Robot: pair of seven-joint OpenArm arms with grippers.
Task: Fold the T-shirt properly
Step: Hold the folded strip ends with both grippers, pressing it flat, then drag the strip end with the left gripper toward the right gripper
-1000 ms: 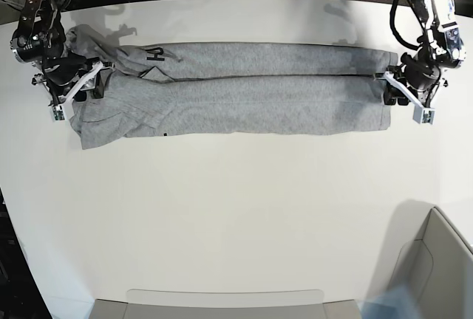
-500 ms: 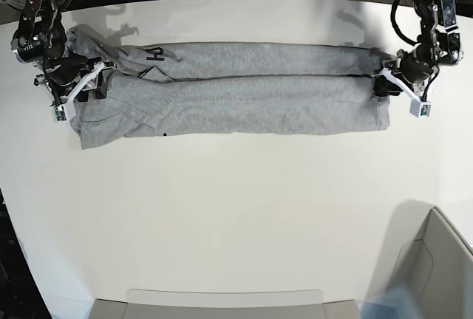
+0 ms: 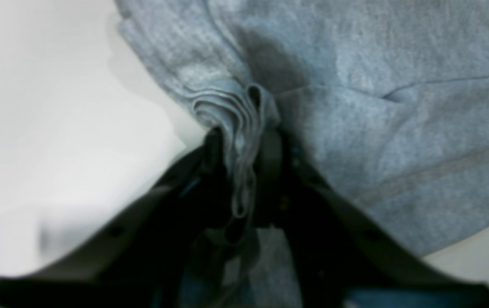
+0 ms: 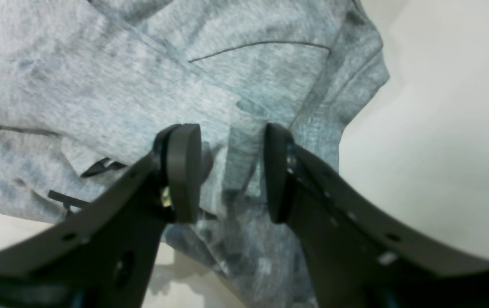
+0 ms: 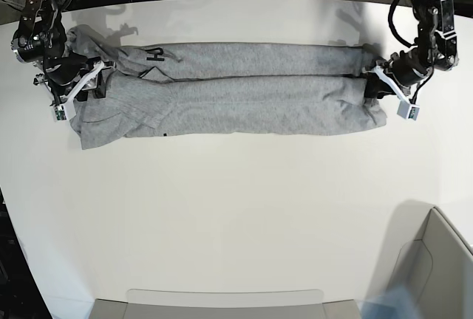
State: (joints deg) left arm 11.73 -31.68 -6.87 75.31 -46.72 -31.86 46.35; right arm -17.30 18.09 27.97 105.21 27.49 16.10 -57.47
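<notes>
Left wrist view: left gripper (image 3: pixel 240 158) clamping T-shirt (image 5: pixel 236 90) hem bunch; right gripper (image 4: pixel 231 171) gaping over collar end; next needing matching pinch.

You have the heather-grey cotton T-shirt (image 5: pixel 236 94) lying as a long band across the far part of the white round-edged surface (image 5: pixel 236 208), folded lengthwise with two strips side by side. The left claw (image 5: pixel 373 86) sits at the band's end on the base view's right, a bunch of layered cloth between its jaws. The right claw (image 5: pixel 92 83) sits at the opposite end, jaws apart above the cloth. A grey bin (image 5: pixel 432 260) stands at the near right corner.
</notes>
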